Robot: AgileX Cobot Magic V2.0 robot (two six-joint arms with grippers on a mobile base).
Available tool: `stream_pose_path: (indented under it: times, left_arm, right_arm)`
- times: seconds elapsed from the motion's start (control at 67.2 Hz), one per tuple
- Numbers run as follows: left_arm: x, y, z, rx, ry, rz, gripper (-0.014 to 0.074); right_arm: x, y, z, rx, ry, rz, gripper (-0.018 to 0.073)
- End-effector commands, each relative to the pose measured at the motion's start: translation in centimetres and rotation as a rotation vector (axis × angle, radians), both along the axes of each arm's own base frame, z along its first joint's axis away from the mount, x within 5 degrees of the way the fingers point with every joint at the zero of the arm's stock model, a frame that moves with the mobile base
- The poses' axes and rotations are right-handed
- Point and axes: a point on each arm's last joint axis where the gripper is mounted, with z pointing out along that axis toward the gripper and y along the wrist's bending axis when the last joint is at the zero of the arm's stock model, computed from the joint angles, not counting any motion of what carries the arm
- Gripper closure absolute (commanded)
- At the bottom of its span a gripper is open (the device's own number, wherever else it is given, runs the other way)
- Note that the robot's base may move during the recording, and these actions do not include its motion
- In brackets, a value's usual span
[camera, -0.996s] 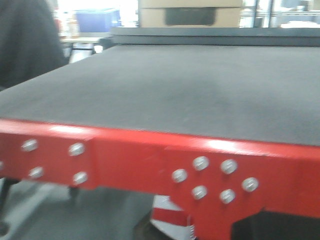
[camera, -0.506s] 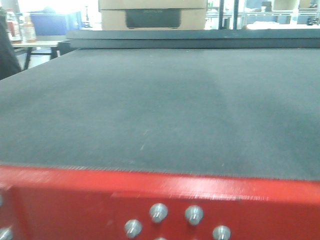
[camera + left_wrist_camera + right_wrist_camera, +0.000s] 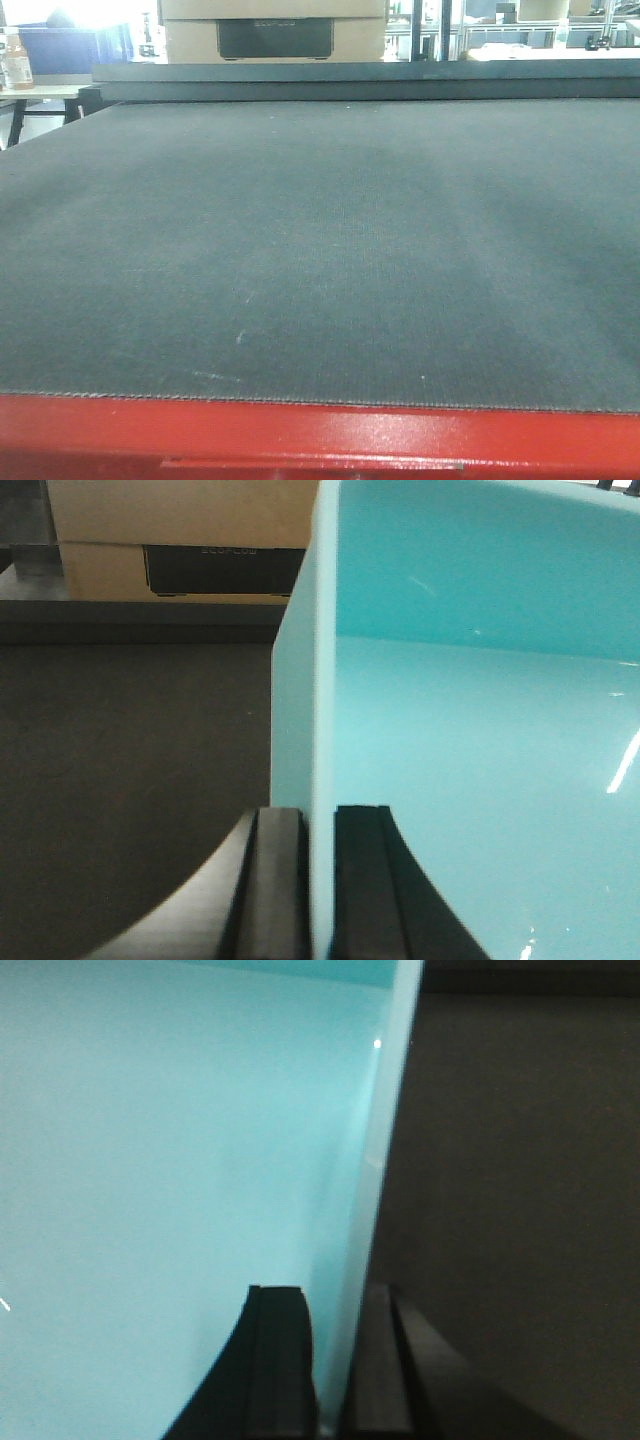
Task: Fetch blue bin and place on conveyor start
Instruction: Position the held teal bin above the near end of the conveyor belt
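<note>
- the left gripper (image 3: pixel 320 825) is clamped on one wall of the blue bin (image 3: pixel 480 730), one finger inside and one outside.
- the right gripper (image 3: pixel 330 1305) pinches another wall the same way.
- fetching looks done: both arms hold the bin, with dark belt beside it.
- the conveyor start (image 3: pixel 320 250) sits just behind its red front edge (image 3: pixel 320 435).
- left to do: set down and release; i cannot tell whether the bin touches the belt.

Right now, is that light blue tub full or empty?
Empty where visible: the blue bin shows only bare turquoise inside in both wrist views.
</note>
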Motion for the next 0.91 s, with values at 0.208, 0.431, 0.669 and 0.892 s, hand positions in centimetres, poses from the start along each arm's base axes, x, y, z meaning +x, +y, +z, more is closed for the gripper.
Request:
stream_pose_path:
  times: [0.208, 0.431, 0.669, 0.892]
  left_arm:
    - [-0.33, 0.26, 1.12, -0.028, -0.061, 0.004, 0.0708]
    - [-0.33, 0.26, 1.12, -0.028, -0.061, 0.004, 0.0708]
    - [-0.33, 0.26, 1.12, -0.028, -0.061, 0.004, 0.0708]
    - [-0.33, 0.26, 1.12, -0.028, -0.061, 0.004, 0.0708]
  right_arm:
    - [-0.18, -0.35, 1.09, -0.01, -0.079, -0.005, 0.0712]
    - [-0.18, -0.35, 1.09, -0.01, -0.079, -0.005, 0.0712]
    - [-0.18, -0.35, 1.09, -0.01, -0.079, -0.005, 0.0712]
    - [-0.18, -0.35, 1.09, -0.01, -0.079, -0.005, 0.0712]
